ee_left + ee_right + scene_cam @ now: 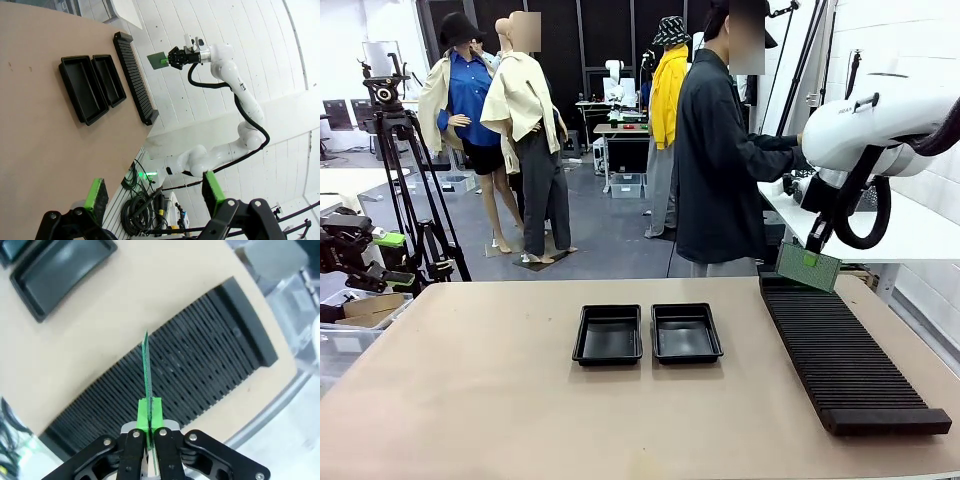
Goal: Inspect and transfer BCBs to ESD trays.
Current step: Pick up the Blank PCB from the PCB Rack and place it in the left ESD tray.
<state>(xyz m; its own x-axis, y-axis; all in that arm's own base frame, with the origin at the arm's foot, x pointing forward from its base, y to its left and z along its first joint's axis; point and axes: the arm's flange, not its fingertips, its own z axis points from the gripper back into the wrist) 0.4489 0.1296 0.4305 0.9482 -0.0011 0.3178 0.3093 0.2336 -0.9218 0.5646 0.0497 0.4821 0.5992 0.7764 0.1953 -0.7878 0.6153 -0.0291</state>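
Right gripper [817, 238] is clamped on one BCB [808, 266] by its top edge, so the board hangs at upper right of the front frame, over the far end of the slotted rack [845, 360]. I read the edge grip as leaving both faces bare for inspection. From the right wrist the board shows edge-on, at an angle to the rack's slots. It looks lifted clear of the rack, though from the front I can't be sure its lower corner is free.

Both ESD trays [610, 360] sit side by side at centre of the desk [470, 400], empty and ready to receive it. Left gripper [155, 196] has its jaws apart, holds nothing, and is parked off the desk's left side, probably to keep out of the way. Person [720, 160] stands at the far side, turned away.
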